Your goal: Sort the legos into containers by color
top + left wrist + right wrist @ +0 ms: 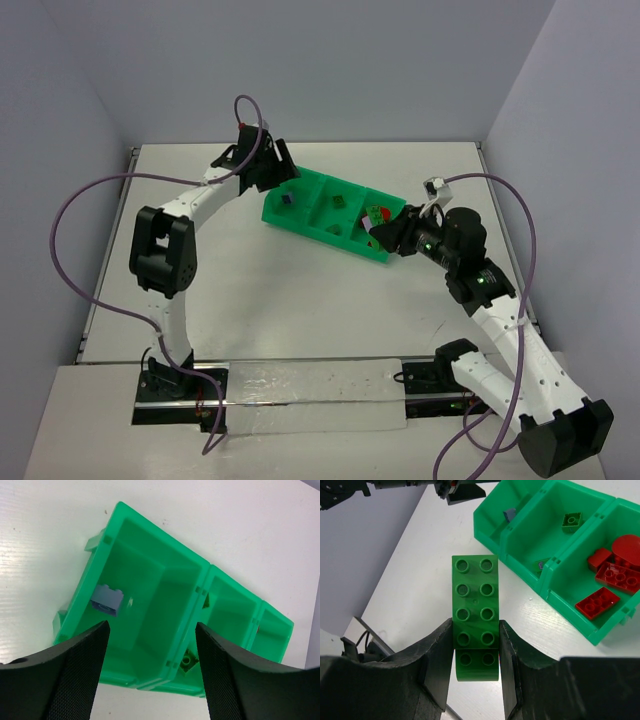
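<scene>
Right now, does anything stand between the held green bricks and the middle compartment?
Nothing visible does. The green bricks, clamped in the right fingers, are beside the tray; the middle compartment is open above, and the left fingers hover over the end compartment.

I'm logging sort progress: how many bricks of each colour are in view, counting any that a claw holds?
Green: 4, two joined green bricks in the right claw, two small ones in the tray
Lavender bricks: 2
Red bricks: 4
Total: 10
</scene>
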